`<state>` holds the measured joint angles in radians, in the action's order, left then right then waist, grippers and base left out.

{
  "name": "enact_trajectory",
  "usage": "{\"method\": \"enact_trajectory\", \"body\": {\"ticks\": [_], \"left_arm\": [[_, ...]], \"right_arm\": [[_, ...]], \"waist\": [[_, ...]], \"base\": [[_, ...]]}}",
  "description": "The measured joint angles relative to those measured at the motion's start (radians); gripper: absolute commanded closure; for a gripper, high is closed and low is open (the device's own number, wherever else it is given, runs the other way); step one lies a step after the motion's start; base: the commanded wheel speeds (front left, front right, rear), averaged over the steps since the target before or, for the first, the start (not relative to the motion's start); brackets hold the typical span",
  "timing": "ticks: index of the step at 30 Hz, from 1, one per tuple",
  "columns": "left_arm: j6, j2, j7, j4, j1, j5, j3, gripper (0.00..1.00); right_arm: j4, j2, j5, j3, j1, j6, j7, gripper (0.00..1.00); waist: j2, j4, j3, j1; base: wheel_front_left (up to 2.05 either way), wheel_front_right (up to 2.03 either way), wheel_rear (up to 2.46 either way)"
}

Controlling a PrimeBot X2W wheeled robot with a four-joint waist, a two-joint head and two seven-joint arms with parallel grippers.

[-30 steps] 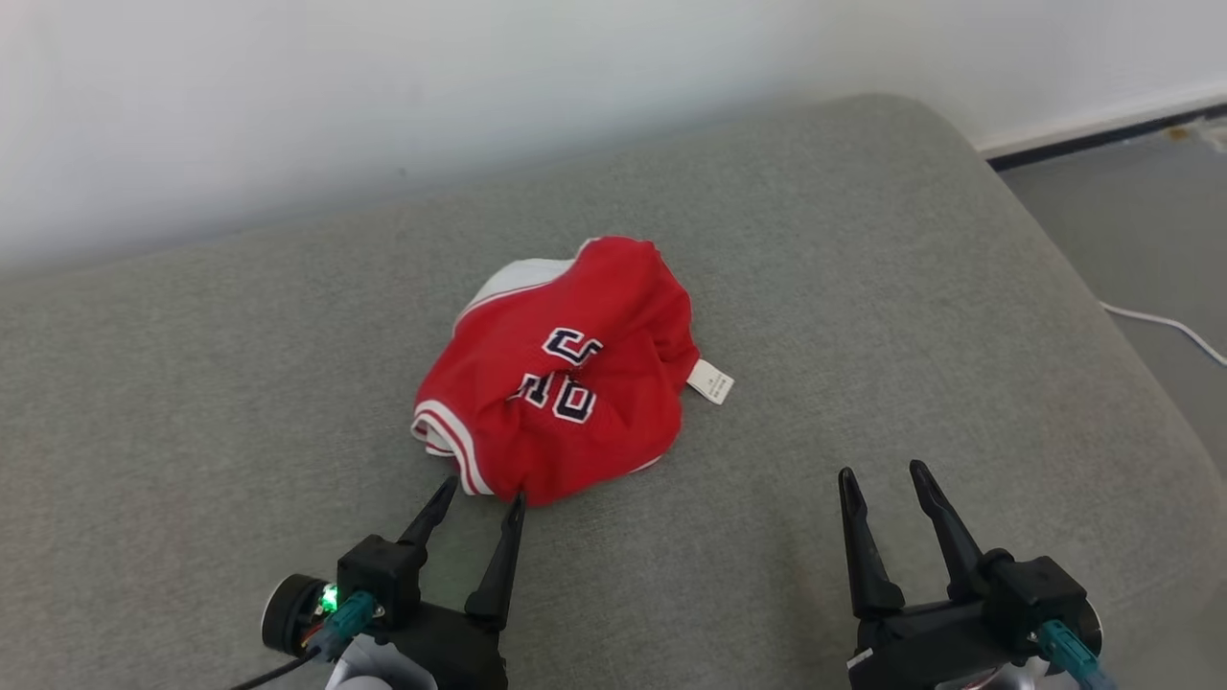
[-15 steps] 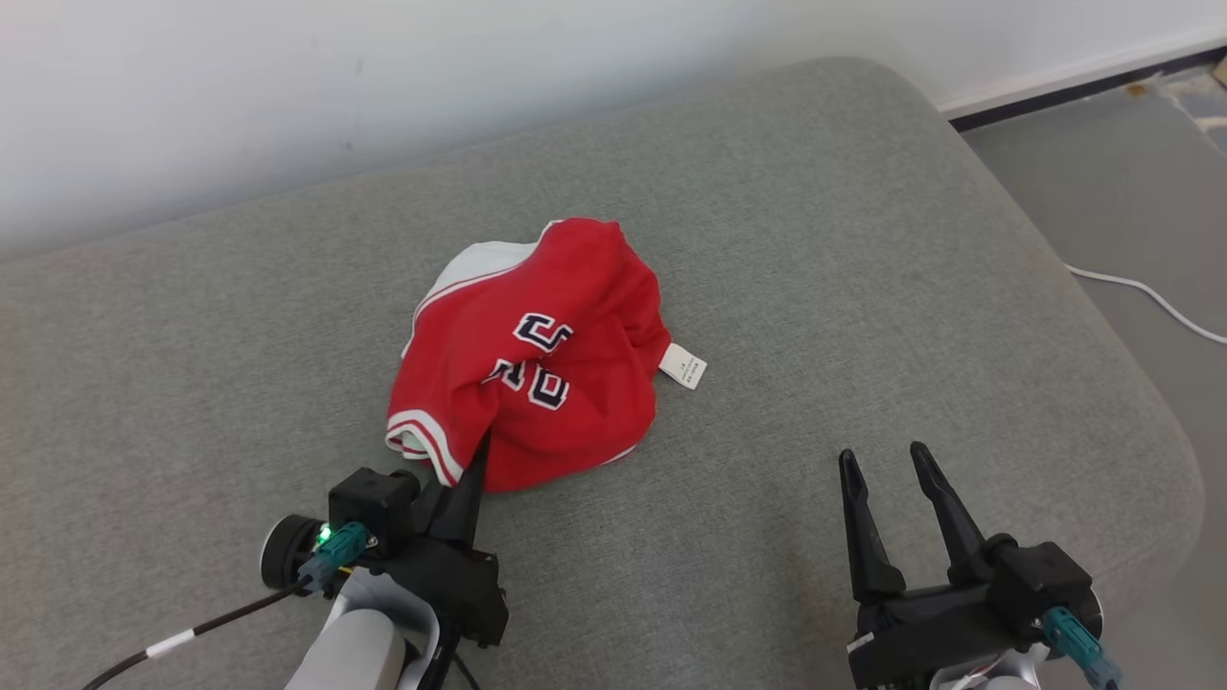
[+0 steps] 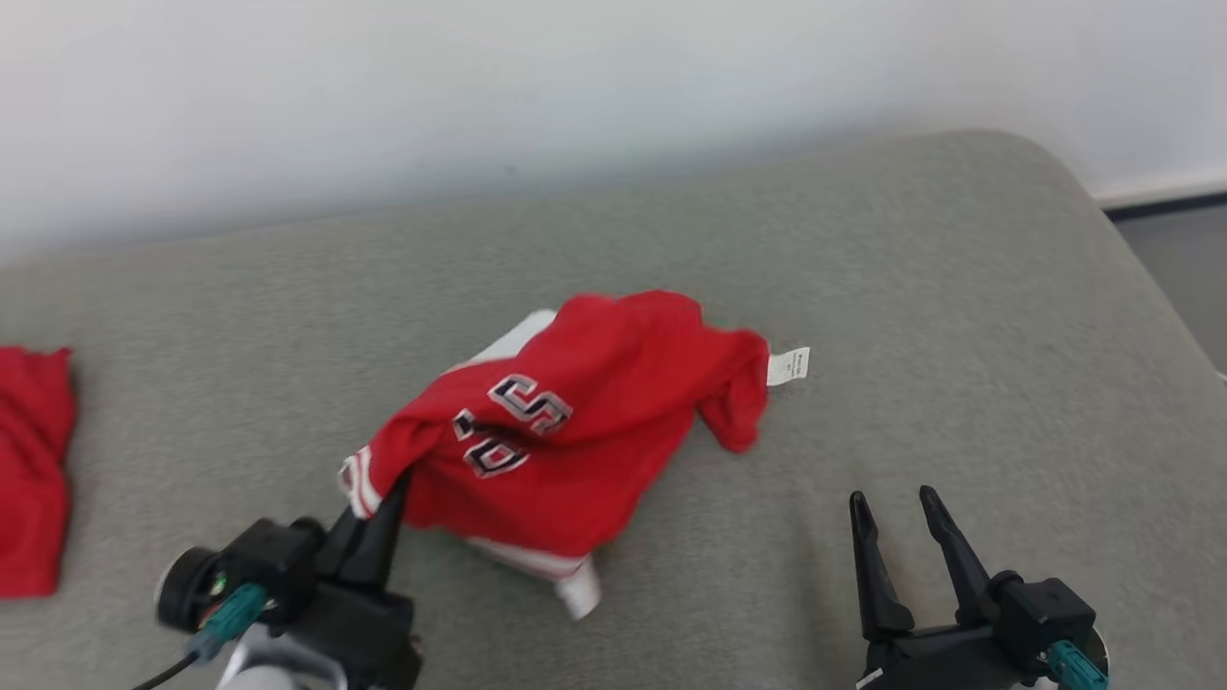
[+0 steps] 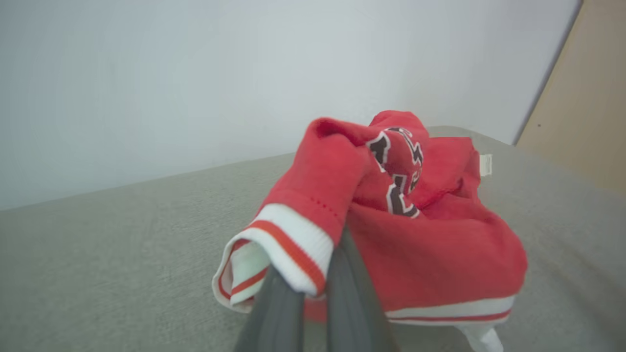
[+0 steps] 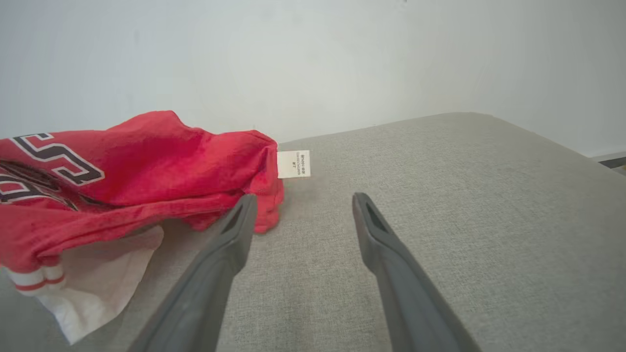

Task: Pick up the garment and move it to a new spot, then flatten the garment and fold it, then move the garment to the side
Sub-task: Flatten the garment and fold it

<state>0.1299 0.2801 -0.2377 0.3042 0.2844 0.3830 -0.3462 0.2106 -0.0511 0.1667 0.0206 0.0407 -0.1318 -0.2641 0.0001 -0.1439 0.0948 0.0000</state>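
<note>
The garment [image 3: 575, 431] is a crumpled red jersey with dark lettering, white-and-red striped trim and a white label. It lies on the grey cushion, its near-left corner raised. My left gripper [image 3: 388, 494] is shut on that striped hem; the left wrist view shows the hem [image 4: 288, 249] draped over the closed fingers [image 4: 342, 303]. My right gripper [image 3: 891, 503] stands open at the lower right, apart from the cloth. In the right wrist view its open fingers [image 5: 234, 234] point past the garment's [image 5: 146, 161] right end and its label [image 5: 293, 164].
The grey upholstered cushion [image 3: 959, 316] runs back to a white wall, with its rounded edge on the right. Another red cloth [image 3: 34, 470] lies at the far left edge. A strip of floor [image 3: 1179, 268] shows past the cushion's right end.
My left gripper closed on the garment's striped hem and lifted it, stretching the cloth out to the left. The head camera turned left, bringing a second red cloth into view. The right gripper stayed open.
</note>
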Motion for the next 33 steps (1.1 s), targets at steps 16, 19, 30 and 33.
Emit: {"method": "enact_trajectory", "body": {"ticks": [16, 19, 30, 33], "left_arm": [[-0.088, 0.112, 0.058, -0.082, -0.285, 0.093, 0.111, 1.0], [-0.1, 0.111, 0.043, -0.076, -0.282, 0.089, 0.113, 0.0], [-0.145, 0.099, -0.013, -0.165, -0.289, 0.092, 0.191, 0.0], [-0.17, 0.09, -0.021, -0.228, -0.306, 0.086, 0.229, 0.0]], "right_arm": [[0.025, 0.0, 0.007, 0.013, -0.004, 0.0, 0.0, 0.0], [0.025, 0.001, 0.006, 0.008, -0.008, 0.0, 0.0, 0.0], [0.028, 0.001, 0.006, -0.007, -0.03, 0.0, 0.0, 0.0], [0.027, 0.0, 0.006, -0.009, -0.032, 0.0, 0.0, 0.0]], "waist": [[0.0, 0.079, -0.051, -0.0001], [-0.0001, 0.068, -0.052, 0.0], [-0.0001, 0.097, -0.082, -0.0001], [-0.0001, 0.114, -0.086, -0.0001]], "base": [[0.0, 0.0, 0.0], [0.0, 0.0, 0.0], [0.0, 0.0, 0.0], [0.0, 0.0, 0.0]]}}
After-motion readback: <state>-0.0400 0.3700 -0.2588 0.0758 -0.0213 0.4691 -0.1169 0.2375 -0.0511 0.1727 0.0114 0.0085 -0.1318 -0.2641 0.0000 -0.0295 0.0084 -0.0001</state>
